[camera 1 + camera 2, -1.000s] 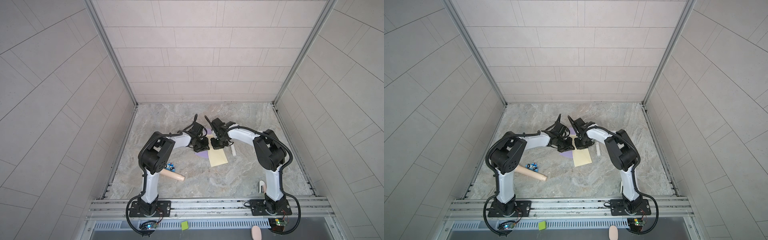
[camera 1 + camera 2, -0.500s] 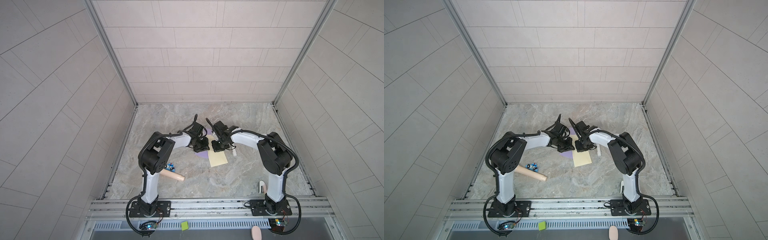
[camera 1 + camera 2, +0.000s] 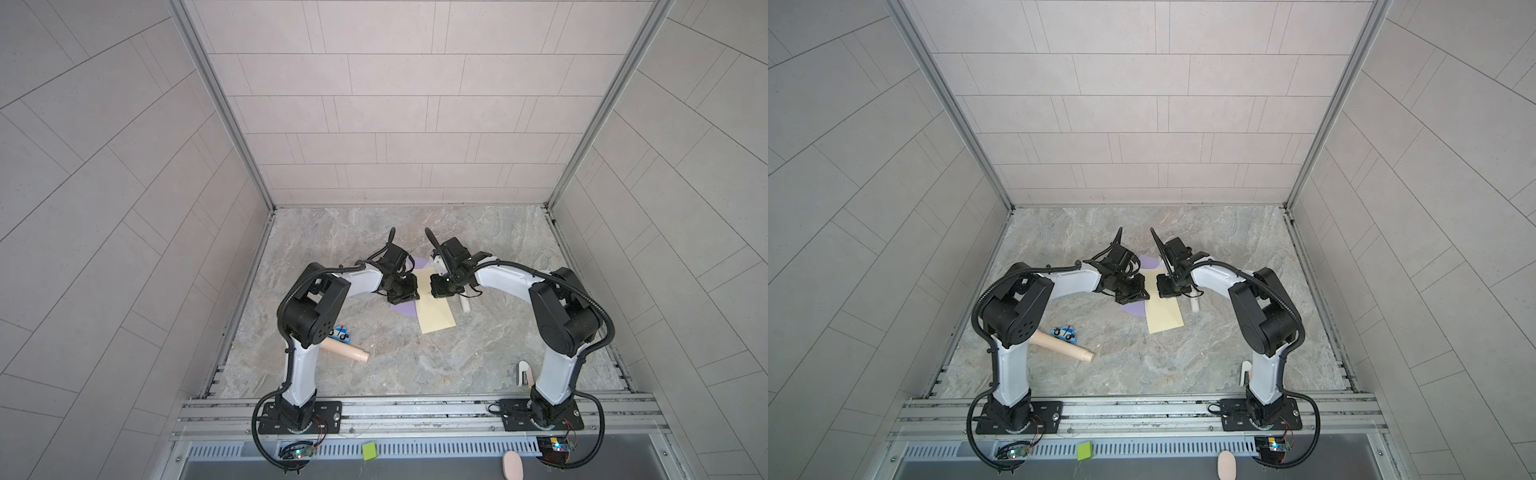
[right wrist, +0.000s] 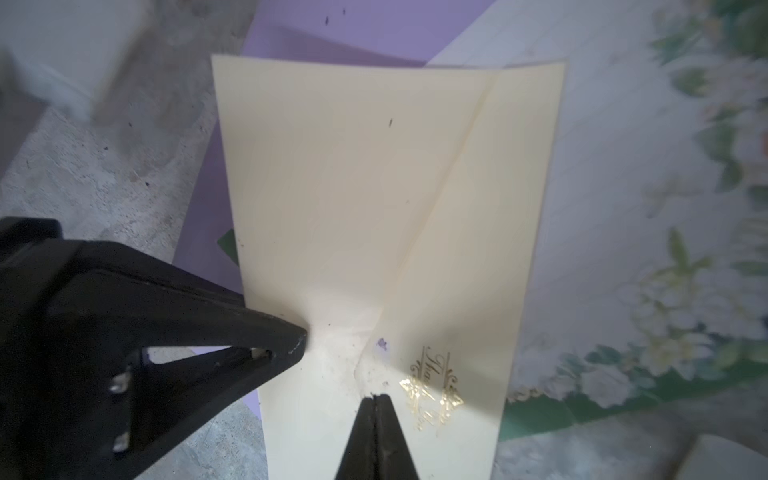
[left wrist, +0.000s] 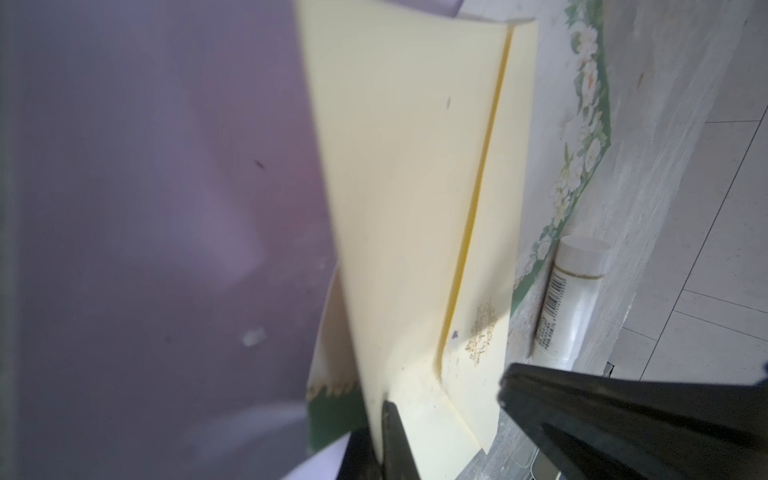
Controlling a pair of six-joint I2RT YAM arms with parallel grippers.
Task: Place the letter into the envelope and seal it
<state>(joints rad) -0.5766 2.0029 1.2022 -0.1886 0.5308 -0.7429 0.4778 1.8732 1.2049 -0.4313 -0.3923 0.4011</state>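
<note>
Cream paper marks the envelope (image 3: 436,316), which lies mid-table over a purple sheet (image 3: 402,309) in both top views. The left gripper (image 3: 409,297) and right gripper (image 3: 435,294) meet at the envelope's far end, and a glue stick (image 3: 465,306) lies just beside the envelope. From the left wrist, the left gripper (image 5: 384,415) is clamped on a raised layer of the envelope (image 5: 395,166), while the floral letter (image 5: 582,124) lies flat, partly beneath the envelope. From the right wrist, the right gripper (image 4: 376,401) has its jaws pressed together at the envelope's (image 4: 353,187) flap edge; whether they pinch paper is unclear.
</note>
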